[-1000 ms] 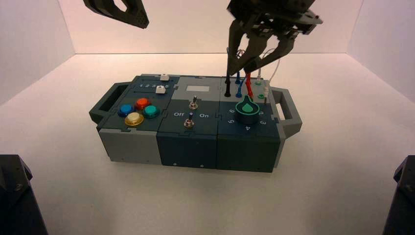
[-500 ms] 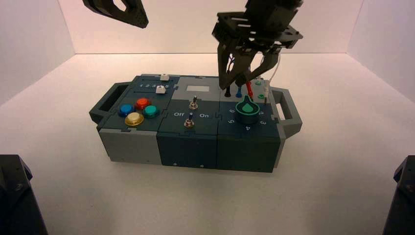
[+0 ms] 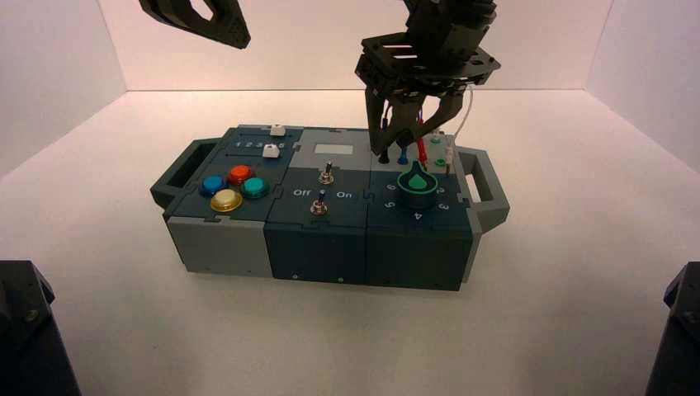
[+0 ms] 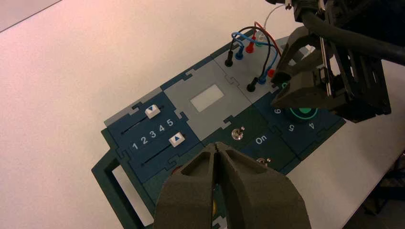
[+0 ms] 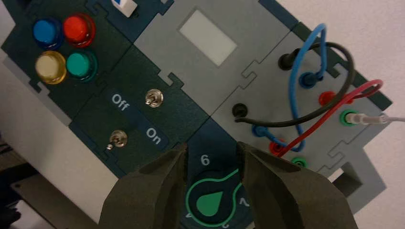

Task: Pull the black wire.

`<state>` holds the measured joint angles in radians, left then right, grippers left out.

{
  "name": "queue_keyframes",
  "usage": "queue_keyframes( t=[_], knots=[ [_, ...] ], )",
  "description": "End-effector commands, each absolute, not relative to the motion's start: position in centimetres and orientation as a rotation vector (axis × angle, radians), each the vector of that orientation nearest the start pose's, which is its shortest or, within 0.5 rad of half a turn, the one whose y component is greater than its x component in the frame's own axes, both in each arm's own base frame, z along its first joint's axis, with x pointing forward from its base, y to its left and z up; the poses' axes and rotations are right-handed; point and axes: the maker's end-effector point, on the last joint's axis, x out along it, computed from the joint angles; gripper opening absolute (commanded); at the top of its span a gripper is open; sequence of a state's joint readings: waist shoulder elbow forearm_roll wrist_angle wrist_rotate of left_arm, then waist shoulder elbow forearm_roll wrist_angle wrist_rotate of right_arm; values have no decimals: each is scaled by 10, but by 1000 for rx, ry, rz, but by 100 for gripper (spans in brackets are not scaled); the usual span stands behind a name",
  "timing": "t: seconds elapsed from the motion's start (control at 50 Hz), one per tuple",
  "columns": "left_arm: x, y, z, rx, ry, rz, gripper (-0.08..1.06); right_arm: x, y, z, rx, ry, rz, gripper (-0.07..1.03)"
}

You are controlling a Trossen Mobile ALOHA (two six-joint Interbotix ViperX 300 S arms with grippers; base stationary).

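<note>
While left tool point(image 4: 216, 146) is hanging closed left of the knob point(image 5: 209, 204), right tool point(image 5: 214, 147) is hovering near it, wide, empty, needing squaring over black wire point(image 5: 282, 123)'s nearer plug point(image 5: 240, 110).

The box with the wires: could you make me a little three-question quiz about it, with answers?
1. True or false: both plugs of the black wire sit in the box.
2. Multiple choice: which gripper is over the wire end of the box?
a) the left gripper
b) the right gripper
c) neither
3. Fill in: the four round buttons are blue, red, green and ____.

Key: 1 true; 2 b; 3 yellow.
</note>
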<state>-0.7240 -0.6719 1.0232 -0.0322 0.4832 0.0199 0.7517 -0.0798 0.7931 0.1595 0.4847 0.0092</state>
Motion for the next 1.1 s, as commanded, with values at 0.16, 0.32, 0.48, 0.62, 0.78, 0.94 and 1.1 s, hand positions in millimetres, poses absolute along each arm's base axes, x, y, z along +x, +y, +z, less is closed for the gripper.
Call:
queue_keyframes(
  t=[0.16,0.32,0.48,0.62,0.78,0.94,1.1],
  knots=[
    [197,-180,177,276,772,-699,-3,246,236,80,-274,1159,626,54],
    [197,-180,177,276,772,-699,-3,249,239,77,-277,1161,624,54],
    [198,-180,177,275,771,-699,-3,253,242,74,-279,1167,623,54],
    [198,-180,177,275,771,-699,-3,255,244,74,-281,1164,624,54],
    [198,-180,177,275,771,-699,-3,257,245,71,-287,1169,623,53],
    [198,-180,178,275,769,-699,-3,258,246,66,-295,1182,620,53],
    [198,-180,177,275,771,-699,-3,259,247,62,-301,1188,619,52]
  ],
)
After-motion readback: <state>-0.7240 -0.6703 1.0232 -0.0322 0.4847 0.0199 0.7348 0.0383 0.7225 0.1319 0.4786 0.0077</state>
